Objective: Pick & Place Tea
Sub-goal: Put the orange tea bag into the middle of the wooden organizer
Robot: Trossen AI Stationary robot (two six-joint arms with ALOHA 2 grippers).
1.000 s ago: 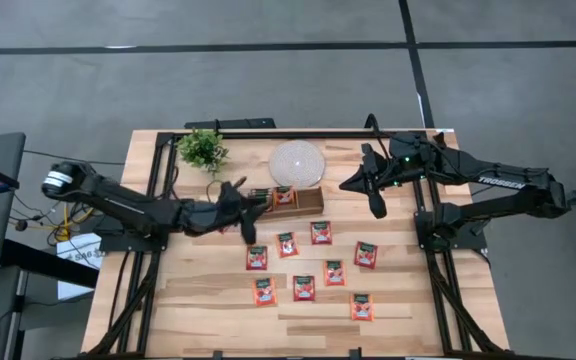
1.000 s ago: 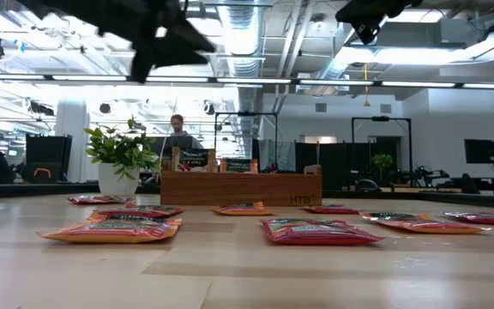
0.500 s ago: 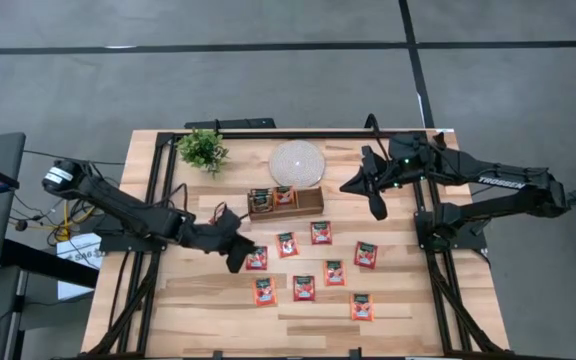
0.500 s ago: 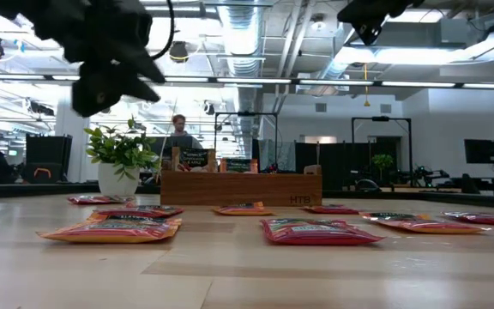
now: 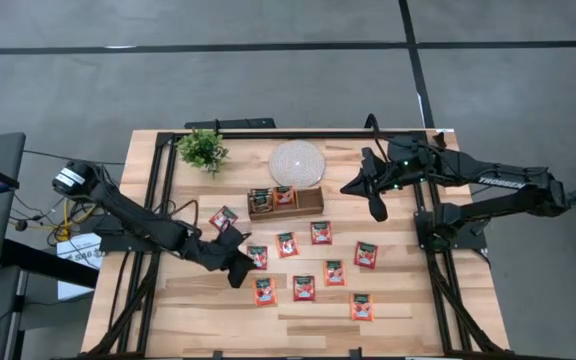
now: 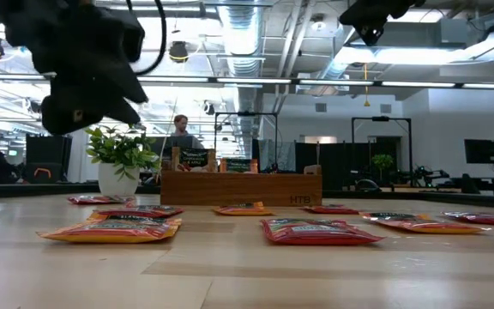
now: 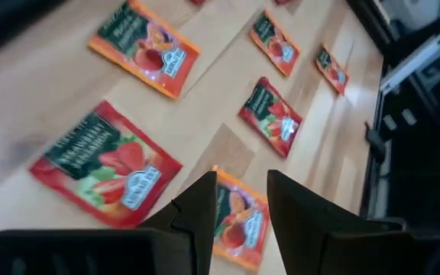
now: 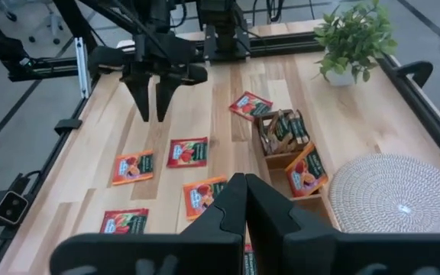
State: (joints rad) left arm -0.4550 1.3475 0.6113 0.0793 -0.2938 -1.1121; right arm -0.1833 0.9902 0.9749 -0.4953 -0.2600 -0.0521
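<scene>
Left gripper (image 5: 238, 270) hovering over red tea sachets (image 5: 304, 288) on tabletop (image 5: 408, 290), jaws slightly parted, empty, right gripper (image 5: 376, 205) raised, jaws closed.

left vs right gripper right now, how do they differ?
The left gripper is low over the tea sachets, fingers apart with nothing between them; the right gripper waits off beside the wooden tray, fingers shut, away from the sachets. Neither holds a sachet.
</scene>
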